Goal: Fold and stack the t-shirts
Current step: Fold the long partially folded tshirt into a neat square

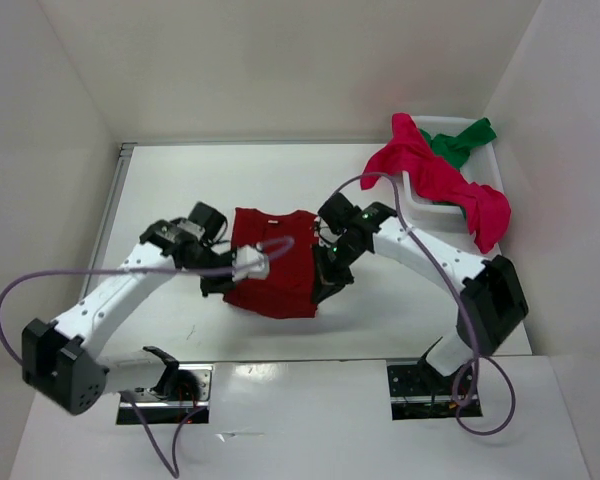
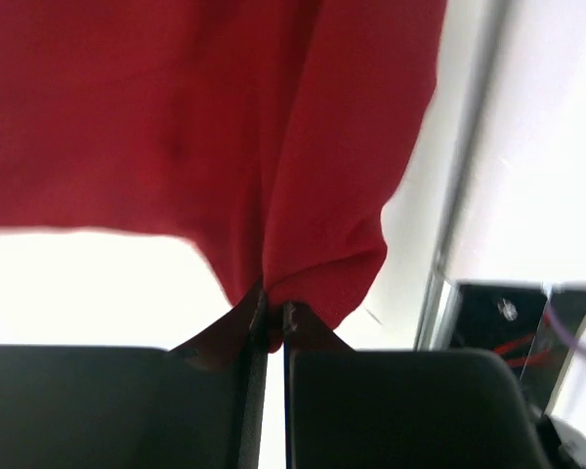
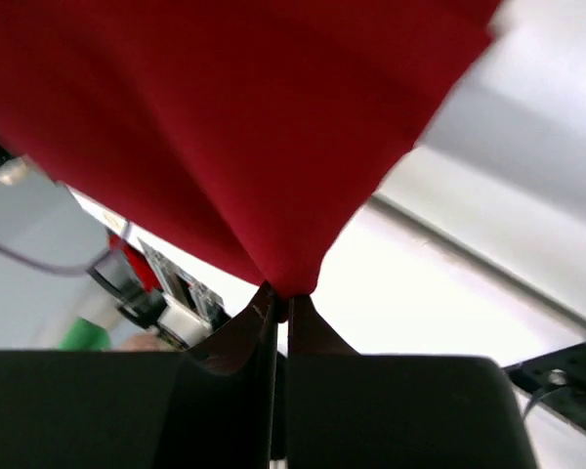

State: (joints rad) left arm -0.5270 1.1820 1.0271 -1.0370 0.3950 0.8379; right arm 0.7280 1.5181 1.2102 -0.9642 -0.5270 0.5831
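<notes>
1. The left gripper (image 2: 273, 318) is pressed together on a bunched edge of the dark red, short-sleeved cloth t-shirt (image 2: 225, 117). Only a thin slit shows between its black fingers.
2. The right gripper (image 3: 278, 303) pinches another part of the same shirt in the same way, and the cloth fans out from its tips.
3. From above, the dark red shirt sits mid-way across the white table (image 1: 180, 190) with its collar on the far side. It lies between the two arms, one gripper at each near corner.
4. A bright crimson cloth t-shirt (image 1: 430, 175) drapes over the rim of a white plastic basket (image 1: 420, 205) at the far right. A green cloth t-shirt (image 1: 465, 138) is bunched just behind it.
5. In the top view the wrists and cloth mask both sets of fingertips. I cannot tell whether the near hem touches the table. Both wrist views are blurred, and the crimson shirt covers most of the basket.
</notes>
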